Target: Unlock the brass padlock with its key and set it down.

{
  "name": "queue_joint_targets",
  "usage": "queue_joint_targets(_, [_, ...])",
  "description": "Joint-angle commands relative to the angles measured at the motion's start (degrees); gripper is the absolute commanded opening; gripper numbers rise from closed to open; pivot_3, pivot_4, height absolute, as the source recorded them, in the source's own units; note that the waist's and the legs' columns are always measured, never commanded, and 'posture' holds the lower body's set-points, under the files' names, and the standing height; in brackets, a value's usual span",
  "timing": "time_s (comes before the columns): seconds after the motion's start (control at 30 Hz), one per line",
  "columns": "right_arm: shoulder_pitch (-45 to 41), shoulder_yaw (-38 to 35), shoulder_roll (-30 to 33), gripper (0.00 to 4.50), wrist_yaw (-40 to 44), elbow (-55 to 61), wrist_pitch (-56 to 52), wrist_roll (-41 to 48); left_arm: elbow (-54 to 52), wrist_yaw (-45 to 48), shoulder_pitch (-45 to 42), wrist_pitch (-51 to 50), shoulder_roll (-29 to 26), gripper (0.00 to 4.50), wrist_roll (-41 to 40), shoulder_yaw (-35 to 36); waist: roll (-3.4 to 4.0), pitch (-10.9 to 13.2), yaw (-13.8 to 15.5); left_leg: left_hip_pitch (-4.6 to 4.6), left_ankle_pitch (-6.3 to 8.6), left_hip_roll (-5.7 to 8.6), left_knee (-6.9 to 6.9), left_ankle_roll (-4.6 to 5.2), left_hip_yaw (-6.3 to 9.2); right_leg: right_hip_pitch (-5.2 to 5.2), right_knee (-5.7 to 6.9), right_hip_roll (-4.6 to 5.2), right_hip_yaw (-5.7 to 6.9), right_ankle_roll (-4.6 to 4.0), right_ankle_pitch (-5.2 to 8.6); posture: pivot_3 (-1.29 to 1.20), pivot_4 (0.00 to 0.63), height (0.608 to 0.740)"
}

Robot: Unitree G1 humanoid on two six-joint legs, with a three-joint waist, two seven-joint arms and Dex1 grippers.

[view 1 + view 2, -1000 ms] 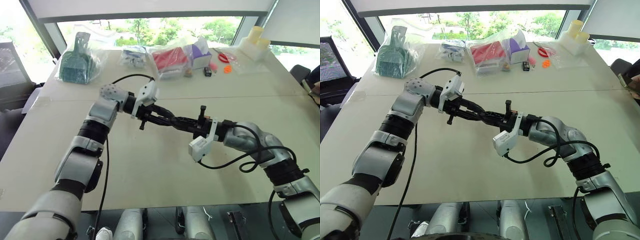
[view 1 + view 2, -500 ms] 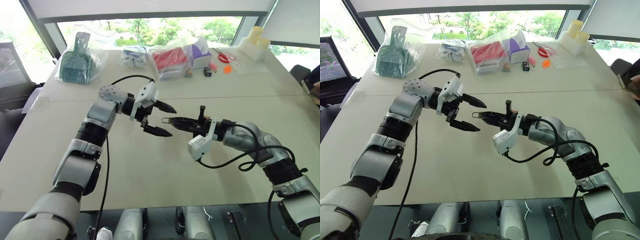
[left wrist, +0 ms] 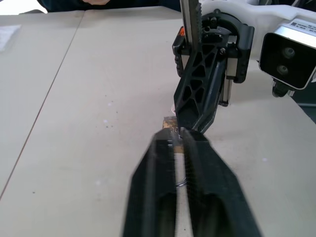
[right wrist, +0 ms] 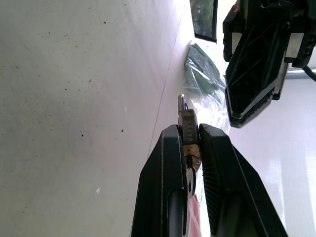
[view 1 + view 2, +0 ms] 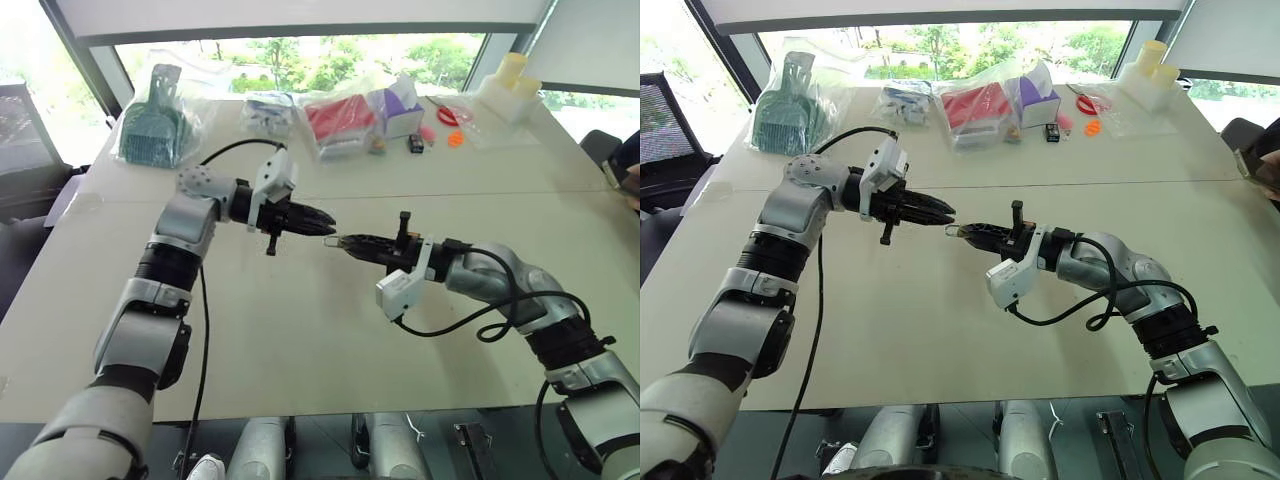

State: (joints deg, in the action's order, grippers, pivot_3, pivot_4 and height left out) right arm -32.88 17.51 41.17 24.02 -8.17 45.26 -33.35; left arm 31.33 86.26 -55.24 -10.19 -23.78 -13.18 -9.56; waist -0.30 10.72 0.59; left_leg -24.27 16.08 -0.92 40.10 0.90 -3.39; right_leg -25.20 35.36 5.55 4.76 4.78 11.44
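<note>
Above beige table (image 5: 300, 330), right end effector (image 5: 336, 240) clamps brass padlock (image 4: 188, 133); left end effector (image 5: 327, 229) closed nearby.

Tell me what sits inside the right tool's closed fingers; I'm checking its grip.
The right tool pinches the small yellow-brass padlock, its thin silvery shackle poking past the fingertips. A silvery key shows below it; the fingers cover the lock's sides.

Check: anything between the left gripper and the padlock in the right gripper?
Nothing visible. The left gripper, shut, points at the brass padlock clamped in the right gripper; between their tips is open air above the table.
</note>
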Motion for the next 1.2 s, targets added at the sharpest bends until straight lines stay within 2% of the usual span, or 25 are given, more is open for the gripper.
queue_joint_targets(0.03, [-0.8,-1.6,0.3,0.0,-0.1,1.6,-0.1,1.8,-2.4,0.6,1.0,-1.0,-0.1,0.04,-0.9,-0.2,0.0,0.0,0.0,0.0,0.0,0.0,0.0,0.0,0.0,0.0,0.0,0.0,0.0,0.0,0.0,0.0,0.15,0.74])
queue_joint_targets(0.2, [-0.7,-1.8,0.5,0.0,0.1,2.0,-0.2,2.1,-2.5,1.0,2.2,-0.8,0.0,0.04,0.3,-1.7,0.0,0.0,0.1,0.0,0.0,0.0,0.0,0.0,0.0,0.0,0.0,0.0,0.0,0.0,0.0,0.0,0.15,0.74])
queue_joint_targets(0.57, [-0.4,-1.9,0.7,0.0,0.9,3.2,-0.9,2.8,6.5,-7.2,-0.1,8.3,3.1,0.04,4.8,-1.3,0.0,0.0,0.1,0.02,0.0,0.0,0.0,0.0,-0.01,0.0,0.01,0.0,0.0,0.0,0.0,0.0,0.15,0.74])
queue_joint_targets(0.83, [-0.2,-1.8,1.0,0.0,1.4,2.7,-0.7,3.1,7.2,-7.3,0.2,9.6,2.2,0.04,4.8,-0.7,0.0,0.0,0.0,0.02,0.0,0.0,0.0,0.0,-0.02,0.01,0.01,0.0,0.0,0.0,0.0,0.0,0.15,0.74])
queue_joint_targets(1.0, [0.9,-1.2,1.1,0.0,2.1,-0.2,-1.8,2.6,5.0,-8.2,2.4,8.3,-0.6,0.04,4.2,0.6,0.0,0.0,0.0,0.02,0.0,0.0,0.0,0.0,-0.01,0.01,0.01,0.0,0.0,0.0,0.0,0.0,0.15,0.74])
queue_joint_targets(1.2, [0.8,1.0,0.2,0.0,1.1,-6.0,-0.5,-0.6,-5.7,-11.1,8.4,0.8,-2.9,0.04,1.2,3.2,0.0,0.0,0.0,0.03,0.0,-0.01,-0.01,-0.01,-0.01,0.01,0.02,0.01,0.0,0.0,0.0,0.0,0.15,0.74])
